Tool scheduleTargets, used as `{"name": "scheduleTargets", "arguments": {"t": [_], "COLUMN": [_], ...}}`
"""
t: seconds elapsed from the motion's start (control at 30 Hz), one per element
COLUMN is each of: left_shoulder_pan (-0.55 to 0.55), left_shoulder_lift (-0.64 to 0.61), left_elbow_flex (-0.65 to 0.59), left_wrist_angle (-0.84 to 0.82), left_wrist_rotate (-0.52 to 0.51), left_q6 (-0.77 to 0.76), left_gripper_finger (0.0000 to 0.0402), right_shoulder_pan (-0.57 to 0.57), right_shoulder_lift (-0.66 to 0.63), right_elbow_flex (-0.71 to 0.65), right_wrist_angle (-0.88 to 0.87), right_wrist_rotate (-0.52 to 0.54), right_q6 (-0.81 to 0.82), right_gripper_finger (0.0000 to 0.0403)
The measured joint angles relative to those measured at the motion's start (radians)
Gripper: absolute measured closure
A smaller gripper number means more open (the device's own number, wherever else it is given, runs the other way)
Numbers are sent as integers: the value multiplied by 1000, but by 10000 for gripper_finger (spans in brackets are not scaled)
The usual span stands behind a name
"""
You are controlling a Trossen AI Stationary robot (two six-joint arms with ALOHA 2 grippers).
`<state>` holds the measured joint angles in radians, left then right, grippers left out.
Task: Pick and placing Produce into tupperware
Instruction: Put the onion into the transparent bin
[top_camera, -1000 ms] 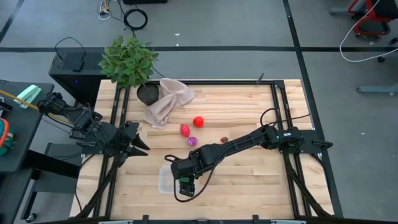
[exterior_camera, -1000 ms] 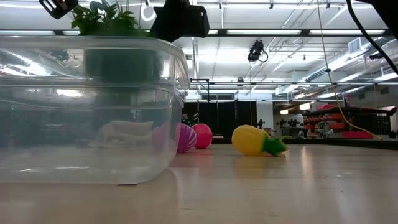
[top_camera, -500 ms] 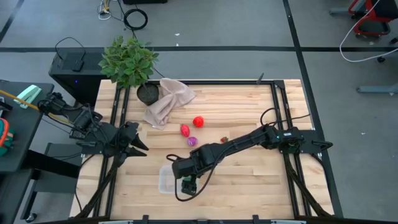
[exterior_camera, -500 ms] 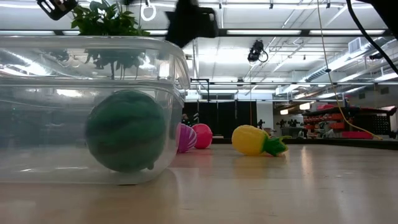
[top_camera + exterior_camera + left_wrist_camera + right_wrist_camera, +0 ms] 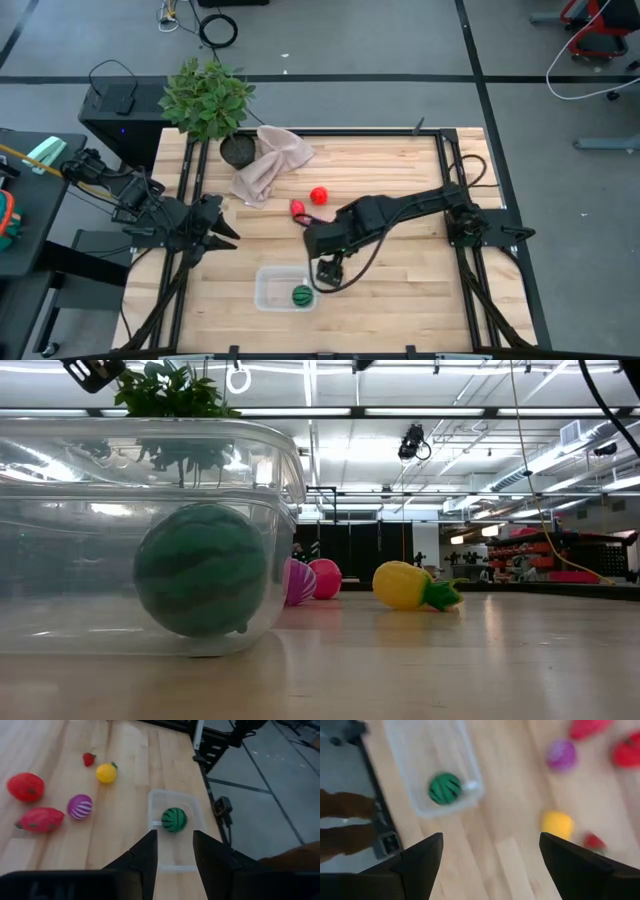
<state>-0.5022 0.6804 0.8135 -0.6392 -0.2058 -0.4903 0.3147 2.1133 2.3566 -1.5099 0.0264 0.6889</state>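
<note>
The clear tupperware tub stands near the table's near edge. The green striped ball rests on the tub's floor. My right gripper hovers open just right of the tub and beyond it, touching nothing. Two red toys lie toward the table's middle. The left wrist view also shows a purple striped one, a yellow one and a small strawberry. My left gripper waits open at the left edge.
A leafy potted plant and a crumpled beige cloth sit at the far left corner. Black frame rails run along the table's left and right sides. Bare wood lies right of the tub, along the near edge.
The green ball was held at the tub's rim and has since fallen onto the tub's floor, where it now lies still. My right gripper has let it go, risen, and drawn away toward the table's right and far side.
</note>
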Motion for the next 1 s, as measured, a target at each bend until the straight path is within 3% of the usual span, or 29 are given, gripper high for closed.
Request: {"name": "scheduleTargets", "arguments": {"t": [0.3, 0.6, 0.83, 1.0], "left_shoulder_pan": [1, 82, 233, 325], "left_shoulder_lift": [65, 217, 338, 424], "left_elbow_flex": [1, 2, 2, 2], "left_wrist_angle": [59, 137, 294, 399], "left_wrist_rotate": [-34, -33, 15, 46], "left_q6": [75, 169, 188, 188], "left_gripper_finger": [267, 244, 239, 240], "right_shoulder_pan": [46, 57, 57, 55], "right_shoulder_lift": [-107, -334, -577, -736], "right_elbow_flex": [-102, -557, -904, -1070], "right_wrist_angle": [-58, -27, 145, 182], "right_wrist_rotate": [21, 12, -8, 19], "right_q6": [114, 250, 288, 286], "right_gripper_finger": [75, 85, 85, 89]}}
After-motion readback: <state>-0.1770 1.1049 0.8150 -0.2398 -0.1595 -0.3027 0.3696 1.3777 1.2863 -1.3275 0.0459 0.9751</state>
